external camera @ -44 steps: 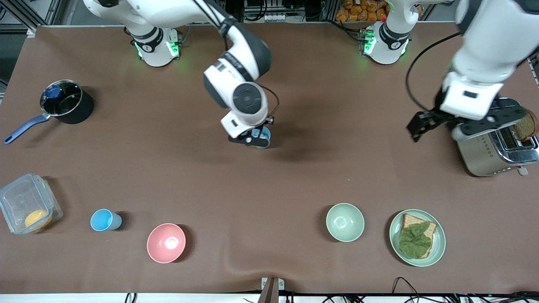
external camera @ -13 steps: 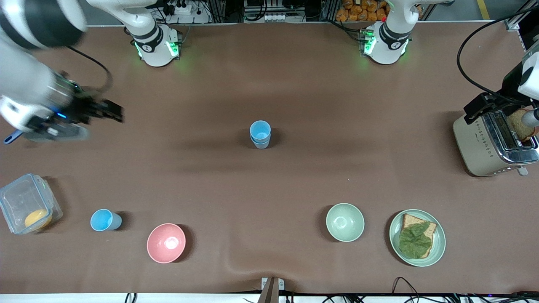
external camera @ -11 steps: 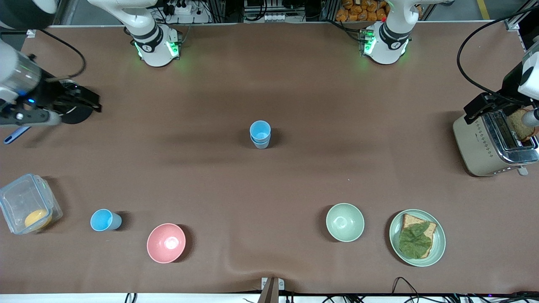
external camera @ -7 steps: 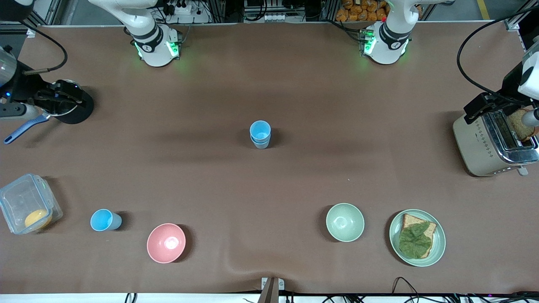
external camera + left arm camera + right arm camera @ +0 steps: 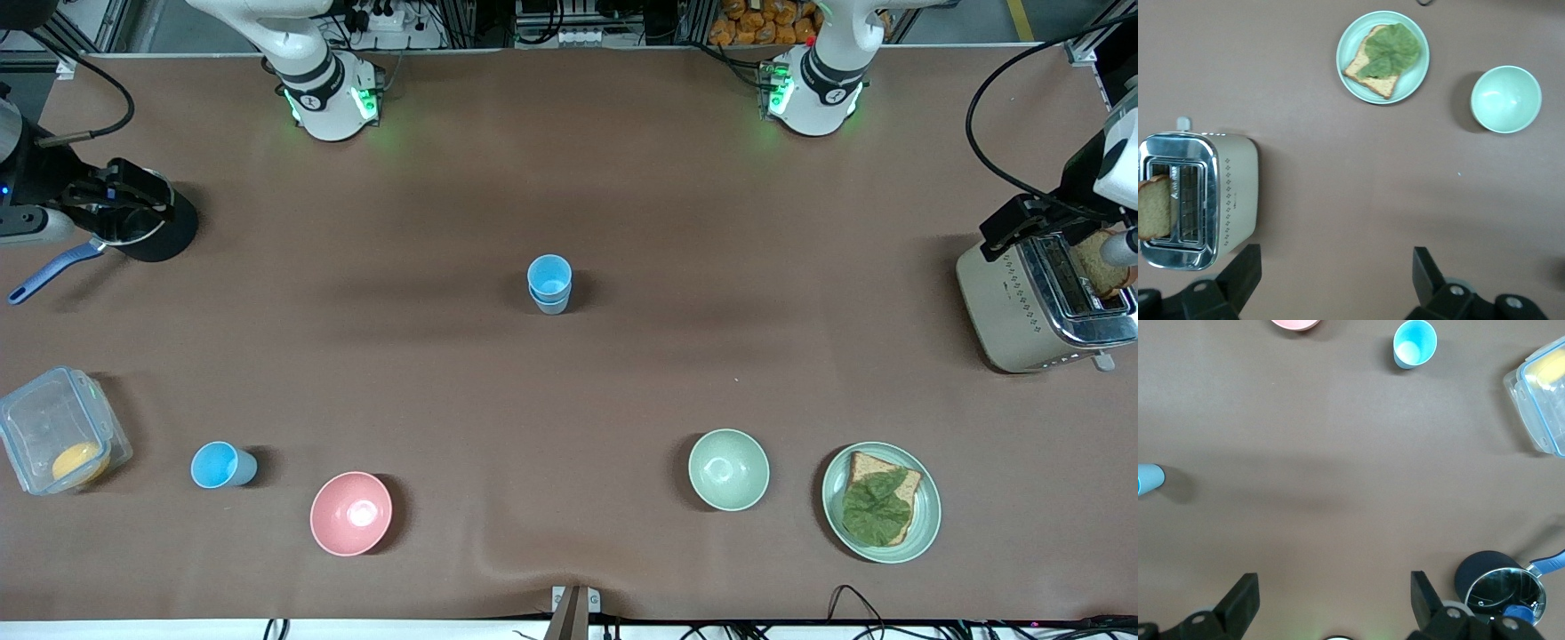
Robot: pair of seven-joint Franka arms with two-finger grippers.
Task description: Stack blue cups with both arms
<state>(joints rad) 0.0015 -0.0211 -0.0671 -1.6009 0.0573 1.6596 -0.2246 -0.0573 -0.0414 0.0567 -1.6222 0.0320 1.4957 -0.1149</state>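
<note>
Right gripper (image 5: 133, 191): my black two-finger claw hangs over the dark saucepan with the blue handle (image 5: 142, 227), at the right arm's end of the table. Its fingers (image 5: 1238, 600) are spread wide with nothing between them.

Single cup: a small light-blue plastic tumbler (image 5: 216, 465) stands upright, alone, near the front camera, between the clear plastic box with an orange piece inside (image 5: 55, 429) and the pink bowl (image 5: 350, 513).

Stacked cups: two blue tumblers (image 5: 549, 283) sit nested at the middle of the table, well apart from either of my claws.

Left gripper (image 5: 1022, 227): my other claw hangs over the silver toaster with a slice of bread in its slot (image 5: 1045, 307), at the left arm's end. Its fingers (image 5: 1241, 273) are also spread and hold nothing; this arm waits.

Step in hand: as I judge it, the lone tumbler is the one left to fetch, and the right arm is the nearer one for it.

Doing it well: I would come down from above, keep the fingers spread past the rim, close on the wall just below it, and lift straight before carrying it over the stack. I would lower it centred, since an off-centre drop could tip the nested pair.

Around: a pale green bowl (image 5: 728, 469) and a green plate with bread and a leaf (image 5: 880, 502) lie toward the left arm's end.

In the way: the box and pink bowl flank the tumbler; a wide sideways swing could knock either.
</note>
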